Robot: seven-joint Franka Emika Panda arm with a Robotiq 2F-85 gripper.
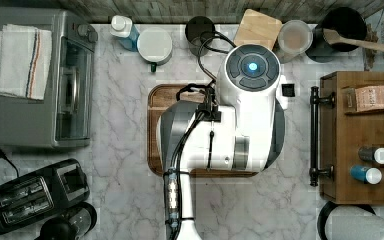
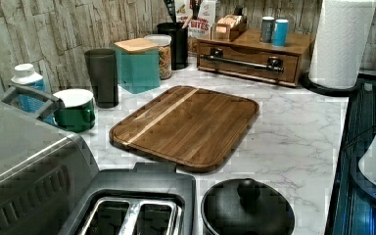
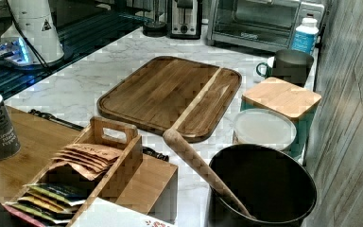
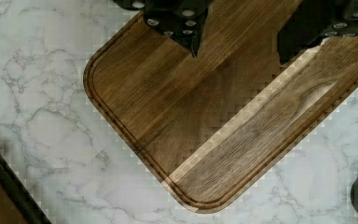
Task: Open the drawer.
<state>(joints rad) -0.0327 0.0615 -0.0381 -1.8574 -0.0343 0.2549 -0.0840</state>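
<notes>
The drawer [image 2: 254,68] is the brown wooden front of a small cabinet [image 1: 365,145] at the top view's right. It sits flush in the cabinet, shut. Its long black bar handle [image 1: 314,135] runs along the front on two posts; the handle [image 2: 245,62] also shows in the left view, and one end [image 4: 2,179] shows in the wrist view. My gripper [image 4: 240,39] hangs open above a wooden cutting board [image 4: 214,116], with nothing between its black fingers [image 4: 182,25]. It stands well apart from the handle. In the top view my white arm [image 1: 240,115] covers the board's middle.
A grey toaster oven [image 1: 40,80] and a black toaster [image 1: 35,195] stand at the top view's left. Cups, a teal box [image 2: 137,66] and jars line the back wall. A paper towel roll [image 2: 340,41] stands beside the cabinet. Bare marble [image 1: 295,200] lies between board and drawer.
</notes>
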